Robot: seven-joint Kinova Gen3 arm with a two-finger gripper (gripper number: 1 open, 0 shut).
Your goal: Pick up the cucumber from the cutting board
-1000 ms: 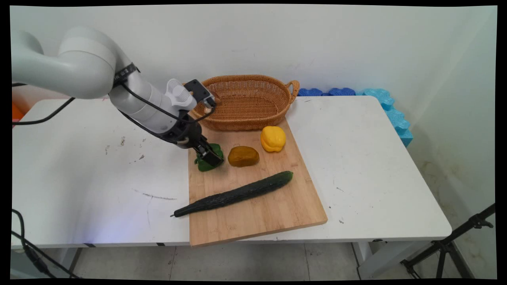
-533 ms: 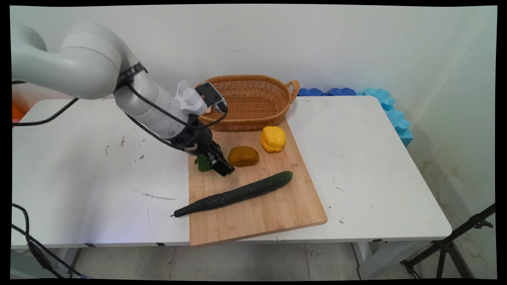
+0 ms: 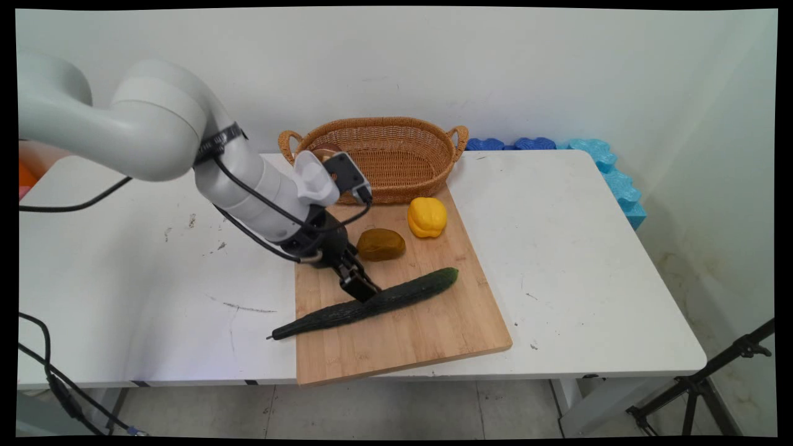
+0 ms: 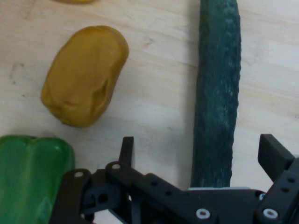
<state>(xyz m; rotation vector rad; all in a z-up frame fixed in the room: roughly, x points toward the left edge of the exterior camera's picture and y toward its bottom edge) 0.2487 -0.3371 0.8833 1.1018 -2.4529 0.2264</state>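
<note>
Gripper (image 4: 198, 154) low over the cucumber (image 4: 217, 88), fingers (image 4: 126, 150) spread wide, straddling it. Brown potato (image 4: 84, 77) and green pepper (image 4: 30, 175) just beside, all on the wooden board (image 3: 427, 328).

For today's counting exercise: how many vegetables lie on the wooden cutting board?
4: a cucumber lying diagonally, its tip overhanging the near left edge; a brown potato mid-board; a yellow pepper near the basket; a green pepper, hidden by the arm in the main view.
</note>
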